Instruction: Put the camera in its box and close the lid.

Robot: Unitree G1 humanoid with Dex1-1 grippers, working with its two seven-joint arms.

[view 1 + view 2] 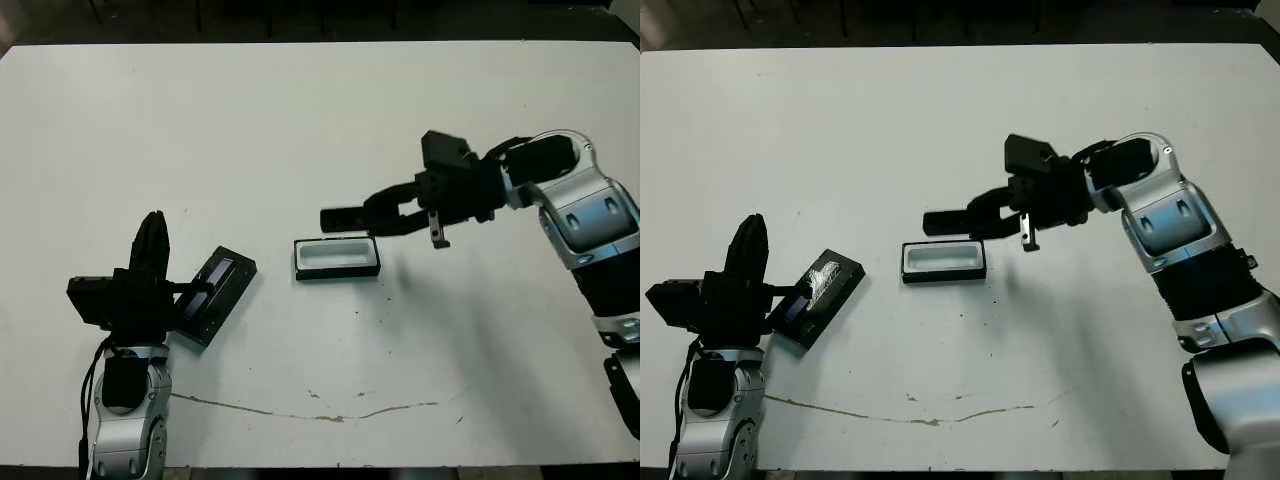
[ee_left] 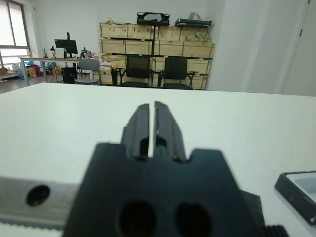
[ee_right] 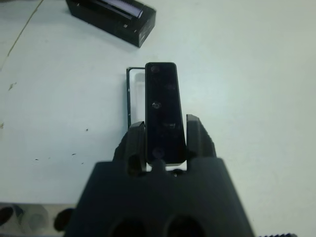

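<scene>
The right hand [image 3: 163, 140], clamped on the camera [image 1: 345, 217], holds it just above the open box [image 1: 337, 257], which calls for lowering it in level; the left hand [image 2: 152, 129], fingers together, idles near the lid [image 1: 213, 294].

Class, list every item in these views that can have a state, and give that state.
camera: gripped, held above the table beside the box
box: open, empty
lid: off the box, lying on the table
right gripper: shut on the camera
left gripper: shut, holding nothing
</scene>
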